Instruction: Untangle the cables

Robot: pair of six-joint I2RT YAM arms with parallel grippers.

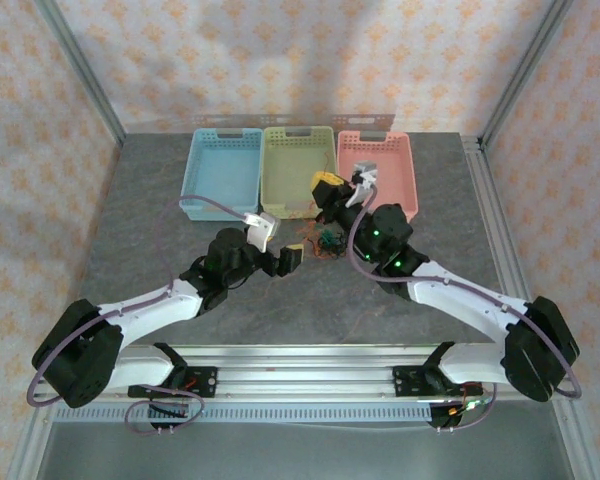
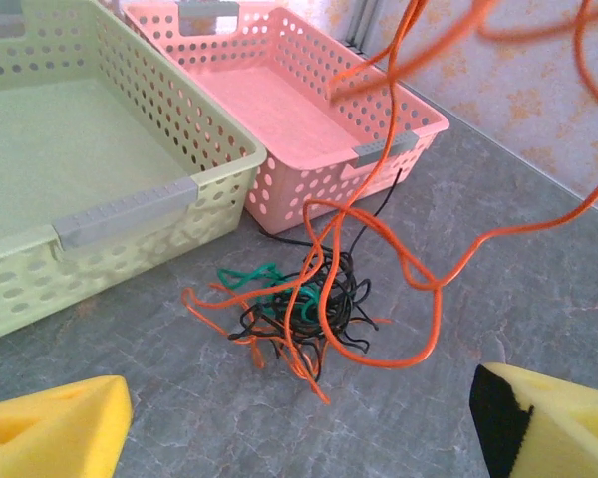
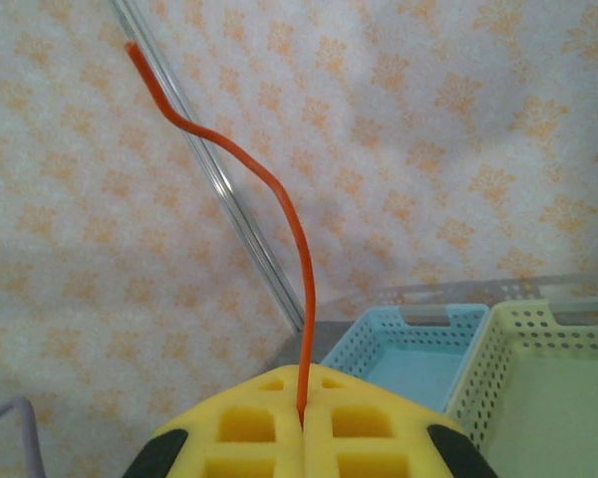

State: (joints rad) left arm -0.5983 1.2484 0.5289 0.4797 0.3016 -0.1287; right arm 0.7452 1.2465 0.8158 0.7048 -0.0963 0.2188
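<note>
- Nearest you, your left gripper [image 2: 297, 430] sits low over the grey table [image 1: 310, 305]. Its yellow foam pads [image 2: 50, 430] are spread wide apart and nothing lies between them.
- Just past those pads, the cables [image 2: 299, 304] lie on the table as a small knot of black, green and orange strands. The knot is in front of the gap between the green basket [image 2: 130, 199] and the pink basket [image 2: 309, 129].
- One orange cable [image 2: 429, 289] rises out of the knot in loose loops and runs up past the top of the left wrist view.
- Your right gripper [image 3: 301, 416] is raised above the knot, near the front rims of the green and pink baskets. Its yellow pads are pressed together on that orange cable, and the free end curls upward beyond them.
- Further back, three perforated baskets stand side by side with their sides touching: the blue basket [image 1: 220, 165], then the green, then the pink.
- Behind them is the wall [image 1: 310, 60], papered in a pale orange floral pattern.
</note>
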